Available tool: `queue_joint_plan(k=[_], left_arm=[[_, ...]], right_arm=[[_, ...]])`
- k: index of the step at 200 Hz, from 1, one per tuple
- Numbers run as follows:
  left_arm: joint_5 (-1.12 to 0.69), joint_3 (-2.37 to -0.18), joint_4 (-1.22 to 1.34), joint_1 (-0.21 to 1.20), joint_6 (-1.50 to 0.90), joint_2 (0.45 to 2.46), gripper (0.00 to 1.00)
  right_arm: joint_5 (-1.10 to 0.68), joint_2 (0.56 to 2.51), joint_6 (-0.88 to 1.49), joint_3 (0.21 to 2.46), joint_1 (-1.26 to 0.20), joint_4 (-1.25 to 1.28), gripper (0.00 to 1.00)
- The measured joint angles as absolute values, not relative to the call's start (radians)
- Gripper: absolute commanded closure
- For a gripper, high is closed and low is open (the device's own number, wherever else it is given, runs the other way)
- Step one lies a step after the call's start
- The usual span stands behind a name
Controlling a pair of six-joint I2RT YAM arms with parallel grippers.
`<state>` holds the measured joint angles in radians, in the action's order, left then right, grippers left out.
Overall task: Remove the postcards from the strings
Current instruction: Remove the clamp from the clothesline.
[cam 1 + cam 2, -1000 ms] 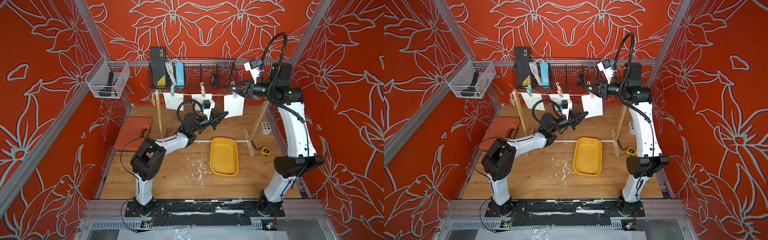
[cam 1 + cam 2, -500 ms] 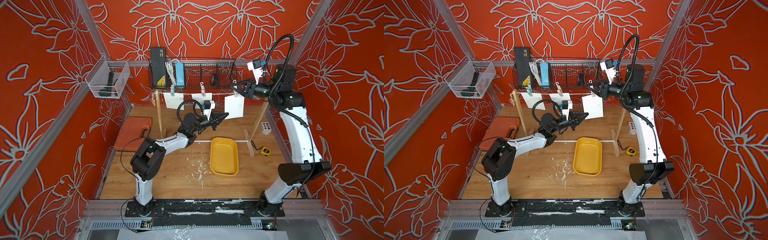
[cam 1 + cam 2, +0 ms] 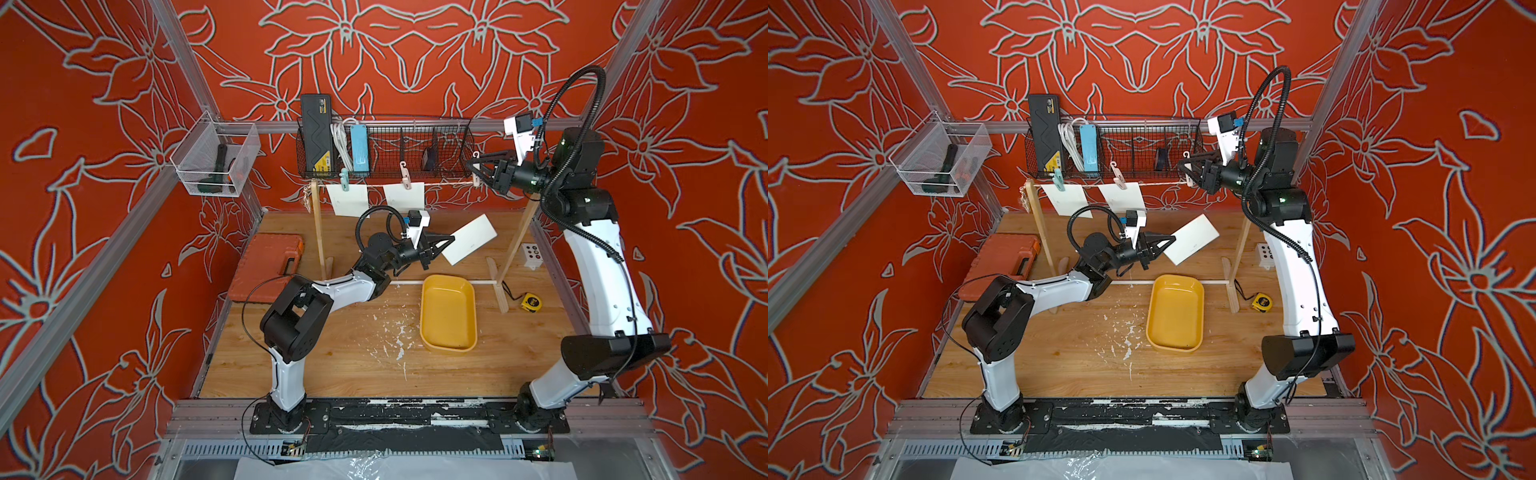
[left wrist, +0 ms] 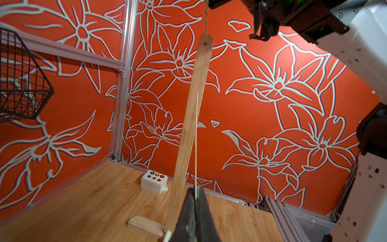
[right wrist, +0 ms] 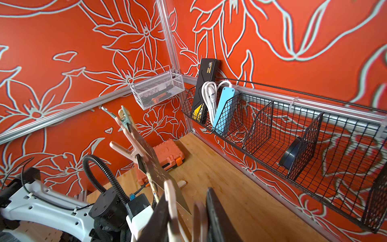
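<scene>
My left gripper [image 3: 452,240] is shut on one corner of a white postcard [image 3: 470,244], which hangs tilted and free below the string [image 3: 446,184]. In the left wrist view that postcard [image 4: 196,146] shows edge-on, rising from my shut gripper [image 4: 195,196]. Two more postcards [image 3: 348,200] [image 3: 405,196] hang from the string under a teal clothespin [image 3: 344,176] and a pink one [image 3: 405,171]. My right gripper [image 3: 475,171] sits at the string's right end. It is part open around a beige clothespin [image 5: 170,201], squeezing its legs.
A yellow tray [image 3: 448,277] lies on the wooden floor below the held card. The string spans two wooden posts [image 3: 318,224] [image 3: 515,241] joined by a white rod [image 3: 405,282]. An orange case [image 3: 270,266], button box [image 3: 532,254], tape measure [image 3: 531,302] and wire basket [image 3: 386,149] surround them.
The right-hand postcard has come off the string and now hangs lower and tilted in my left gripper. The right arm's elbow has swung outward while its gripper stayed at the string.
</scene>
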<state>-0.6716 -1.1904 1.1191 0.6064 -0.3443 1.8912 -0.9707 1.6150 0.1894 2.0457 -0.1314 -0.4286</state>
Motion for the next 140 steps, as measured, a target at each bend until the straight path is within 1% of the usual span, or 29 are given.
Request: queue_joint_plan(k=[48,93,140], left_arm=[[-0.66,-1.113,1.132,0.609,-0.364,1.877,1.0],[-0.647,-1.027,1.133,0.609,-0.363,1.814,1.0],[-0.633,-0.953,1.138,0.609,-0.36,1.762,1.0]], right_arm=[[-0.931,1.585,0.191,2.018,-0.131,-0.41,0.72],[-0.884,1.542,0.19,1.996,-0.132,-0.407,0.72],[-0.838,1.499,0.189,1.974,-0.132,-0.381,0.74]])
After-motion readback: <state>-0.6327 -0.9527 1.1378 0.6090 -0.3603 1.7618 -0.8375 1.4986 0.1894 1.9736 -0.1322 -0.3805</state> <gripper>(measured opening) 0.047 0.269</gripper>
